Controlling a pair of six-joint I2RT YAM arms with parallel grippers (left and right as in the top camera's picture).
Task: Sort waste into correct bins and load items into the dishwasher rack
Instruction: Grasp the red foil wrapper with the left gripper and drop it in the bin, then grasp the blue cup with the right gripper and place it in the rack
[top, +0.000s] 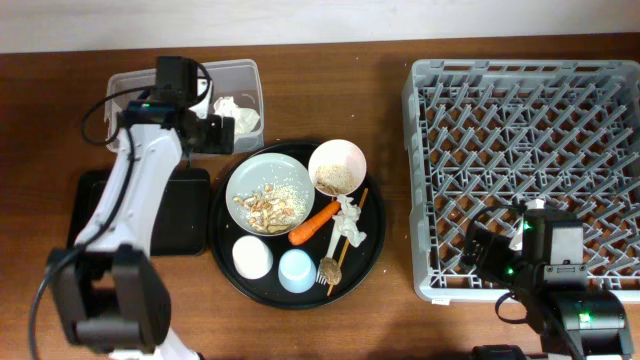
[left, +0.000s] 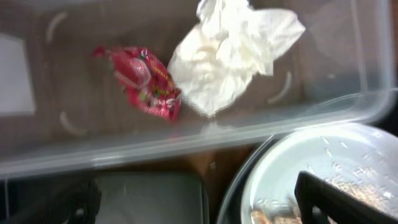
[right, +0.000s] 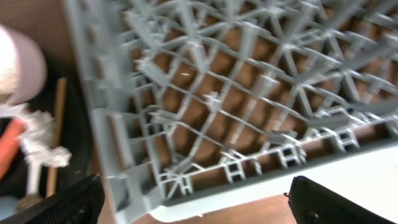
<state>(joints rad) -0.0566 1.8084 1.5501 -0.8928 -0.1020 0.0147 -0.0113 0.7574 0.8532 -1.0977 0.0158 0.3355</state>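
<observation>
My left gripper (top: 218, 133) (left: 199, 208) is open and empty, above the near wall of the clear tub (top: 245, 72) (left: 186, 142). Inside the tub lie a crumpled white napkin (top: 240, 115) (left: 233, 53) and a red wrapper (left: 146, 81). The pale plate (top: 270, 175) (left: 311, 162) holds beige scraps (top: 265, 208). An orange carrot piece (top: 314, 223), another napkin (top: 350, 222), the cream-pink bowl (top: 337, 165), white cup (top: 252, 257), blue cup (top: 296, 270), fork (top: 330, 270) and chopsticks (top: 352, 215) sit on the round tray. My right gripper (top: 480, 256) (right: 199, 208) is open and empty over the grey rack's (top: 530, 150) (right: 217, 112) front left corner.
The shallow black rectangular tray (top: 185, 215) (left: 149, 196) lies left of the big round black tray (top: 370, 255), under my left arm. The right wrist view also catches the bowl (right: 22, 62), carrot (right: 9, 146) and napkin (right: 40, 134) left of the rack.
</observation>
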